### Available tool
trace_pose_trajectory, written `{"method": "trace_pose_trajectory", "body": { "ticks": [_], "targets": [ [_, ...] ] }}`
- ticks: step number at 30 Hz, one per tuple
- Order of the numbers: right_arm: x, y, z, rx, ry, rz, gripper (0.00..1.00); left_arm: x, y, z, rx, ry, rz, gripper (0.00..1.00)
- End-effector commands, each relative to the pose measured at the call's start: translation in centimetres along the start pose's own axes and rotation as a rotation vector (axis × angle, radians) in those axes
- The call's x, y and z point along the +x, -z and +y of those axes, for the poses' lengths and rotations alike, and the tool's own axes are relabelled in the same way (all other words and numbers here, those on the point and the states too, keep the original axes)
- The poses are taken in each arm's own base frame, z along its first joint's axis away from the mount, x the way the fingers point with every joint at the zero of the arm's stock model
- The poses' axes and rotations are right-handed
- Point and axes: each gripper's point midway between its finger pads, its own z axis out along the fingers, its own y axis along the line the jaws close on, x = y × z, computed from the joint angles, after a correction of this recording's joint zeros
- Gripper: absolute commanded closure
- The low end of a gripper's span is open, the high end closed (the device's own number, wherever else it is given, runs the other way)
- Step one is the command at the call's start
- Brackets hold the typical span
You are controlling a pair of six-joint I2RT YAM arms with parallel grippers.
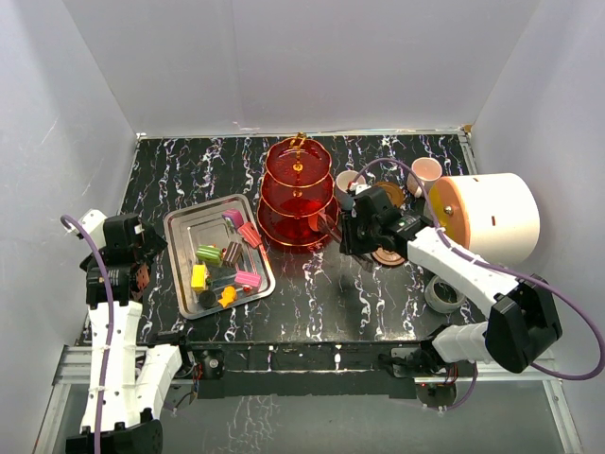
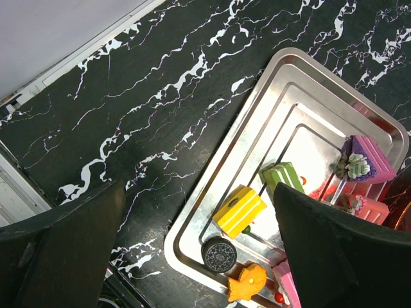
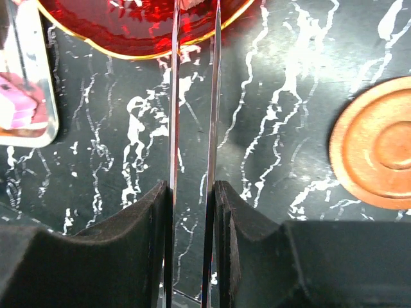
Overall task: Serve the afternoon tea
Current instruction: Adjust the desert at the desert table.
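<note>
The translucent red three-tier stand (image 1: 298, 194) with its gold rod stands at the middle back; its bottom rim (image 3: 128, 29) shows in the right wrist view. My right gripper (image 1: 352, 230) (image 3: 192, 189) is shut on a pair of thin metal tongs (image 3: 174, 96), whose blades point at the stand's base. A brown saucer (image 3: 379, 144) lies just right of them. A pink cup and a white cup stand behind the right arm. Colourful block sweets (image 1: 227, 260) lie in the silver tray (image 2: 192, 218); a yellow block (image 2: 239, 210) and a dark round cookie (image 2: 219, 253) are nearest. My left gripper (image 2: 199, 212) hangs open over the table, left of the tray.
A big white cylinder with an orange face (image 1: 487, 218) lies at the right edge, touching the right arm's side. A grey tape roll (image 1: 441, 293) sits under the right forearm. White walls close in the black marbled table (image 1: 321, 303) on three sides.
</note>
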Motion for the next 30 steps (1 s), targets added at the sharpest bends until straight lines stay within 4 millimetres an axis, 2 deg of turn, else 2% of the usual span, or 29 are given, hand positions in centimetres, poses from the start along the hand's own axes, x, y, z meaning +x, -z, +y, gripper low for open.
{"method": "trace_pose_trajectory", "body": {
  "ticks": [1, 6, 10, 25, 30],
  "targets": [
    [-2.7, 1.8, -1.1, 0.091, 0.067, -0.082, 0.75, -0.1, 0.1, 0.0, 0.006, 0.002, -0.012, 0.01],
    [-3.5, 1.8, -0.9, 0.139, 0.125, -0.096, 0.74, 0.0, 0.1, 0.0, 0.006, 0.002, -0.011, 0.01],
    [-2.9, 1.5, -0.6, 0.208, 0.200, -0.064, 0.73, 0.0, 0.0, -0.1, 0.007, 0.001, -0.008, 0.01],
    [-0.7, 1.4, 2.9, 0.314, 0.434, -0.044, 0.68, 0.1, -0.2, -0.2, 0.012, -0.006, -0.004, 0.01],
    [-0.1, 1.3, 2.9, 0.415, 0.533, -0.029, 0.67, 0.1, -0.2, -0.2, 0.012, -0.006, -0.005, 0.01]
  ]
}}
